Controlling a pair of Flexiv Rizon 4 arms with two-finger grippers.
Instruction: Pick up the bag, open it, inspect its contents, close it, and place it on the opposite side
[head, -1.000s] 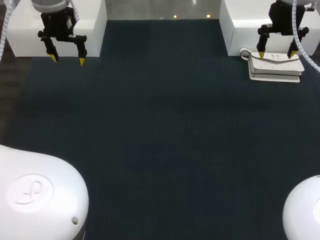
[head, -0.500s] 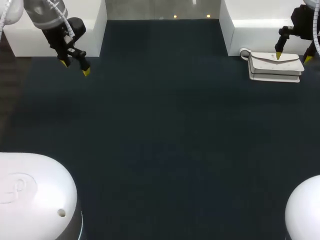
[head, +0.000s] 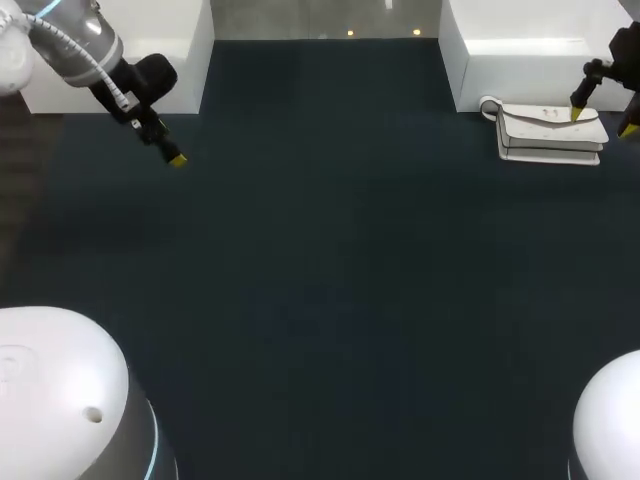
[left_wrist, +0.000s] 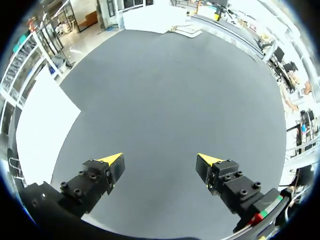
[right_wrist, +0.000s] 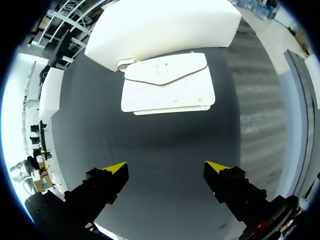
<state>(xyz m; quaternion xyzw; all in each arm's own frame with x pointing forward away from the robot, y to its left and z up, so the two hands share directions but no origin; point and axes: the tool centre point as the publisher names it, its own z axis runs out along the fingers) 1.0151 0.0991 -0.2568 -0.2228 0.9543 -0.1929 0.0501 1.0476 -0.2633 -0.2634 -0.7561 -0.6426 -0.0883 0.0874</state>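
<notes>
A flat white bag (head: 548, 132) with an envelope flap lies at the back right of the dark table, against a white box. My right gripper (head: 603, 121) hangs open over the bag's right end, one yellow tip above the flap and the other past the bag's edge. In the right wrist view the bag (right_wrist: 167, 86) lies ahead of the open right gripper (right_wrist: 166, 167), with nothing between its fingers. My left gripper (head: 175, 158) is at the back left, turned sideways. The left wrist view shows the left gripper (left_wrist: 160, 160) open over bare table.
White boxes stand at the back left (head: 175, 50) and back right (head: 520, 55) corners. The arms' white bases fill the front left (head: 60, 400) and front right (head: 610, 420) corners. Dark table mat (head: 330, 260) spans the middle.
My right gripper has shifted right, from over the bag's middle to its right end. My left arm has swung and turned its gripper sideways, a little right and forward.
</notes>
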